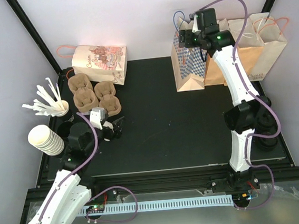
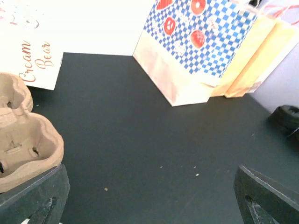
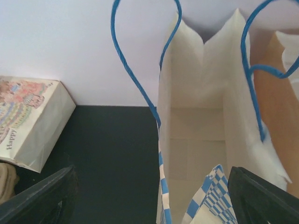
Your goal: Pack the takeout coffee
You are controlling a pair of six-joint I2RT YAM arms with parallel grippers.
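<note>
Right hand [image 1: 186, 37] open, fingers spread, over the mouth of the blue checked bag [image 1: 187, 66] at the bench [image 1: 161, 121] back. Left hand [image 1: 114, 130] open, empty, low beside the pulp carriers [image 1: 95, 96]. Takeout coffee not visible in any view.

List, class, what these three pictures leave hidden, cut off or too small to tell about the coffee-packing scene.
- Checked bag: right wrist view looks into its open top; the bottom is cut off by the frame's lower edge.
- Pulp carrier: cut off by the left wrist view's left edge.
- Left gripper: small and dark from above.
- Black shapes beside the right arm: too dark to identify.
- Lidded coffee cups: none clearly visible.
</note>
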